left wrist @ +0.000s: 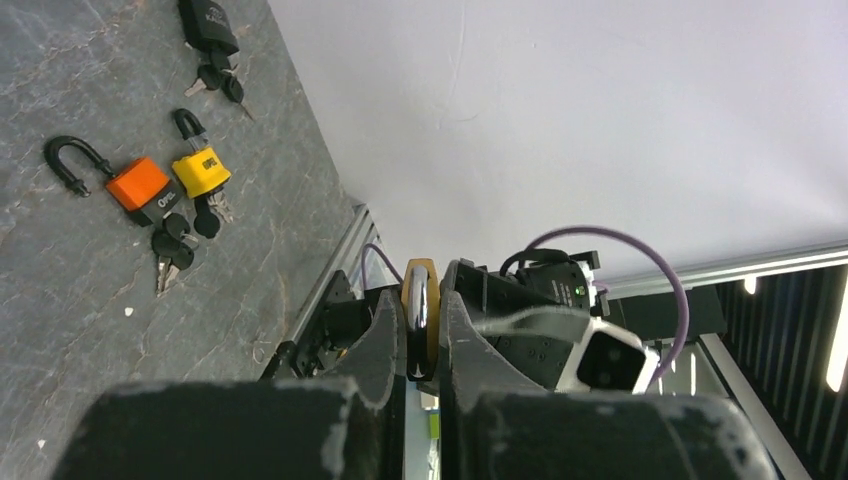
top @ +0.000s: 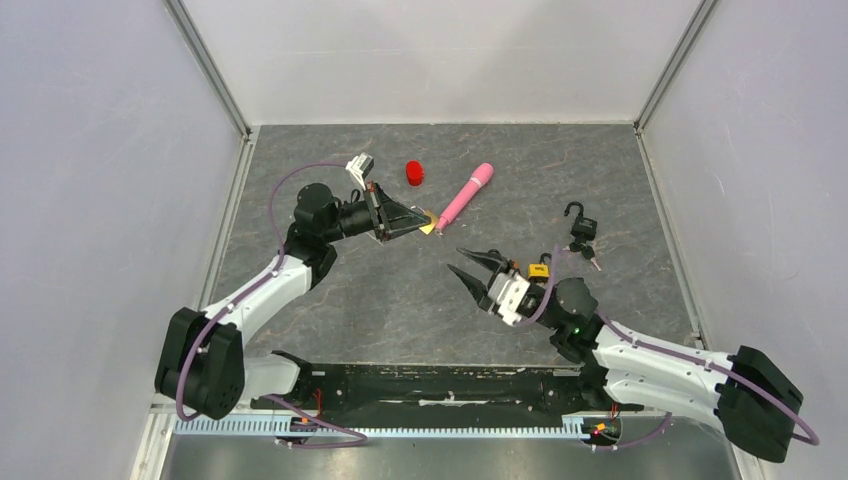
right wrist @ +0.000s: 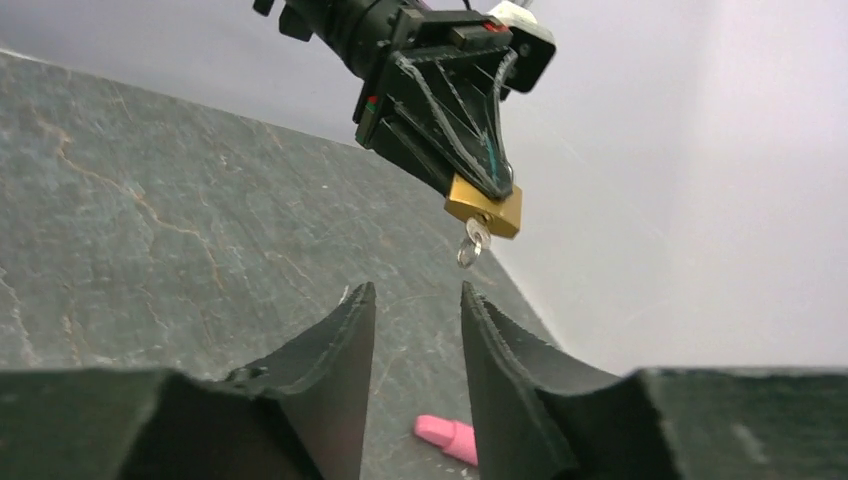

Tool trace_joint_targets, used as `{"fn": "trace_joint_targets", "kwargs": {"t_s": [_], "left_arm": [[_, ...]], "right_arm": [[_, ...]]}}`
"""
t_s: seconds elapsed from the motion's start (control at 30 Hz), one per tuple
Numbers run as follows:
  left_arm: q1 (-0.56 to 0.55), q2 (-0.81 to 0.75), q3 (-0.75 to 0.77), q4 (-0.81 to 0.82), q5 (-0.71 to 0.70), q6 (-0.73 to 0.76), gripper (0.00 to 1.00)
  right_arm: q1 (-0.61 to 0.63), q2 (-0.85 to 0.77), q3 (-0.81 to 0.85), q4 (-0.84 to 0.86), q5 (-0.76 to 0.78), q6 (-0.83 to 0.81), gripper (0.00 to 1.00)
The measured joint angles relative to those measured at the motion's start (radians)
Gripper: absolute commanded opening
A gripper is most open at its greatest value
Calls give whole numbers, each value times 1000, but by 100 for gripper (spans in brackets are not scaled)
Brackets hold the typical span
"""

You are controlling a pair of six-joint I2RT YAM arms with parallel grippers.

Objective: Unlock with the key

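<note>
The grey, stone-patterned desk [top: 380, 300] carries a small red cap [top: 414, 173] with a pink stick [top: 465, 195] near it. Toward the right lie a black padlock [top: 580, 225], a yellow padlock [left wrist: 200, 172] and an orange padlock [left wrist: 138, 183], with keys [left wrist: 168, 250] beside them.

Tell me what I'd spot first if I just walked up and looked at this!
Probably the left gripper holding a gold padlock up in the air over the middle of the table, with a small silver key hanging under it. Right across from it, the right gripper points at the lock with its jaws open. The bright pink stick lying at the far side stands out too.
</note>
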State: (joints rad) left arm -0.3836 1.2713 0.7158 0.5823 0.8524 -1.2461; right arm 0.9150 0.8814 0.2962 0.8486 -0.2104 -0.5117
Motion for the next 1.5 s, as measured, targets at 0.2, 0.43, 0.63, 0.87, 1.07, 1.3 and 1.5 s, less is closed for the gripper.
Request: {"fn": "trace_joint_targets", "kwargs": {"t_s": [0.2, 0.43, 0.63, 0.87, 1.07, 1.3, 1.5], "left_arm": [[0, -29, 15, -121, 3, 31, 2], [0, -40, 18, -187, 6, 38, 2], [-2, -52, 24, -206, 14, 43, 2], [-8, -55, 31, -237, 16, 50, 2], [-16, -58, 39, -253, 19, 64, 2], [-18, -63, 47, -267, 22, 77, 2], [-22, -63, 56, -283, 20, 85, 2]], "right_arm": [[98, 69, 1, 61, 74, -210, 34], [124, 151, 10, 142, 152, -312, 35], [125, 204, 47, 177, 173, -341, 33], [130, 253, 76, 182, 182, -360, 25], [131, 279, 99, 174, 189, -376, 23], [137, 293, 101, 163, 228, -402, 19], [142, 299, 103, 166, 266, -406, 2]]}}
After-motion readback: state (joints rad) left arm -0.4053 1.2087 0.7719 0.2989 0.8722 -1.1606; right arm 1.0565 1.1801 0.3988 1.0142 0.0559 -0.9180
